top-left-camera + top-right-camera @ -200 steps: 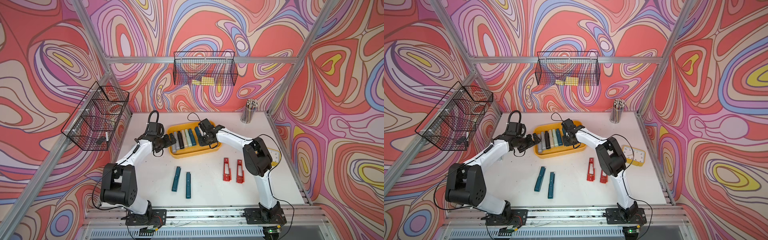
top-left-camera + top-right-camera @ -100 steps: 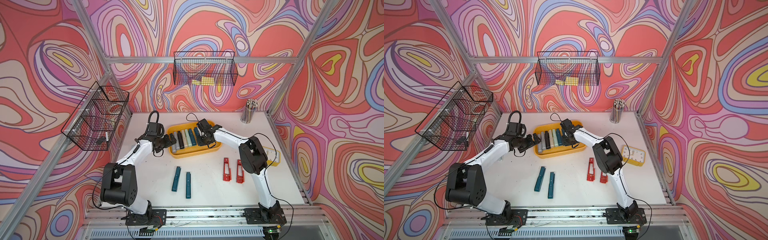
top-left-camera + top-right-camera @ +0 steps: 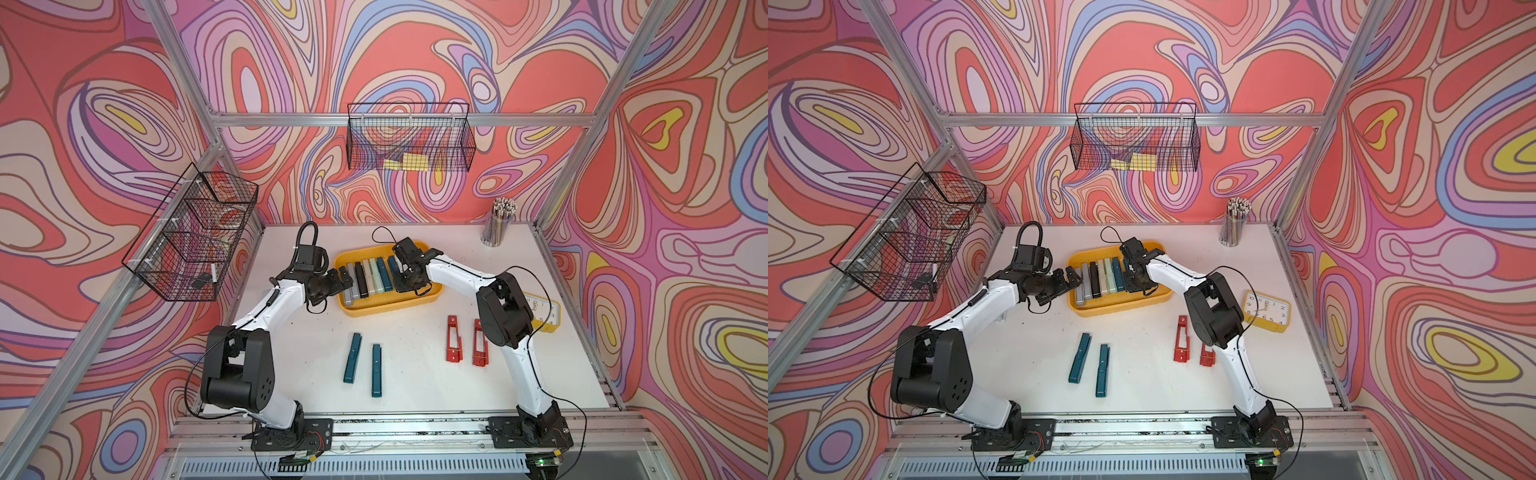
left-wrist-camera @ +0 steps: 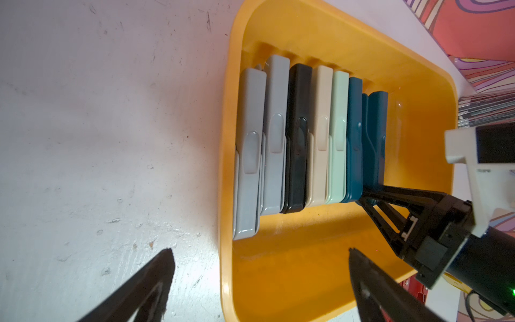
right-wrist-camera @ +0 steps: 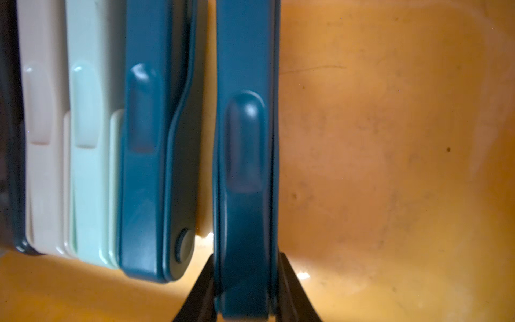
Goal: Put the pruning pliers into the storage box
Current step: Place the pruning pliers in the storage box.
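Note:
The yellow storage box (image 3: 390, 309) lies mid-table with a row of pruning pliers (image 4: 278, 133) in it: two grey, black, beige, mint and teal. My right gripper (image 5: 246, 259) is shut on a further teal pruning plier (image 5: 245, 167), holding it by its end low inside the box beside that row. In both top views the right gripper (image 3: 402, 275) is over the box's right half. My left gripper (image 4: 260, 253) is open and empty, straddling the box's left rim (image 4: 225, 167). Two teal pliers (image 3: 352, 363) (image 3: 376, 370) and two red slotted ones (image 3: 454, 338) (image 3: 480, 343) lie on the table.
A yellow alarm clock (image 3: 544, 309) lies at the right edge, behind my right arm's elbow. A cup of pencils (image 3: 496, 226) stands at the back right. Black wire baskets hang on the back wall (image 3: 409, 143) and left wall (image 3: 191, 241).
My right arm has shifted slightly left, bringing the held teal plier closer to the row in the box. The left arm has stayed still.

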Tool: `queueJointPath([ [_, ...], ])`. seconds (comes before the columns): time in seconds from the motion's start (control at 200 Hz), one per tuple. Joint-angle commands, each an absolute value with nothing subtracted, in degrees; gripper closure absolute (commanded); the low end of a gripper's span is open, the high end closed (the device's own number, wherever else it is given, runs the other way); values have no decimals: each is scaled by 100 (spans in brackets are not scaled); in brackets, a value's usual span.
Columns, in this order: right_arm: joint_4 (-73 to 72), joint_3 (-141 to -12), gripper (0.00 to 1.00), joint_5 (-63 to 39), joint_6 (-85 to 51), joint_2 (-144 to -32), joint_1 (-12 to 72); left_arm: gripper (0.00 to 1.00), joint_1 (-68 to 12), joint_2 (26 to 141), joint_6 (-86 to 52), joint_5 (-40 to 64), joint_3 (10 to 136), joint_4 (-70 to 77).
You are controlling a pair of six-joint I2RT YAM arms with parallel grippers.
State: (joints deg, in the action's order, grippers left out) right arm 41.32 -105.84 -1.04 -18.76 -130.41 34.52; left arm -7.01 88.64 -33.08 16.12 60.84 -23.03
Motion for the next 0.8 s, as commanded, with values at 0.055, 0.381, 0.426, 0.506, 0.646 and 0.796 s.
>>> queueJointPath([
  [0.055, 4131, -10774, 100, -162, -1915, -13196, 3424, 1, -650, 8887, -3322, 1648, 6011, -2234],
  [0.381, 4174, -10869, 87, -173, -1915, -13261, 3427, 1, -649, 8877, -3322, 1648, 6037, -2250],
  [0.426, 4158, -10861, 85, -176, -1910, -13250, 3420, 1, -650, 8869, -3329, 1648, 6038, -2250],
  [0.506, 4158, -10863, 80, -180, -1907, -13252, 3425, 1, -650, 8877, -3322, 1661, 6036, -2246],
  [0.646, 4153, -10855, 75, -202, -1907, -13249, 3424, 1, -650, 8899, -3326, 1683, 6029, -2234],
  [0.796, 4145, -10847, 66, -211, -1891, -13228, 3425, 1, -648, 8905, -3316, 1686, 6016, -2227],
])
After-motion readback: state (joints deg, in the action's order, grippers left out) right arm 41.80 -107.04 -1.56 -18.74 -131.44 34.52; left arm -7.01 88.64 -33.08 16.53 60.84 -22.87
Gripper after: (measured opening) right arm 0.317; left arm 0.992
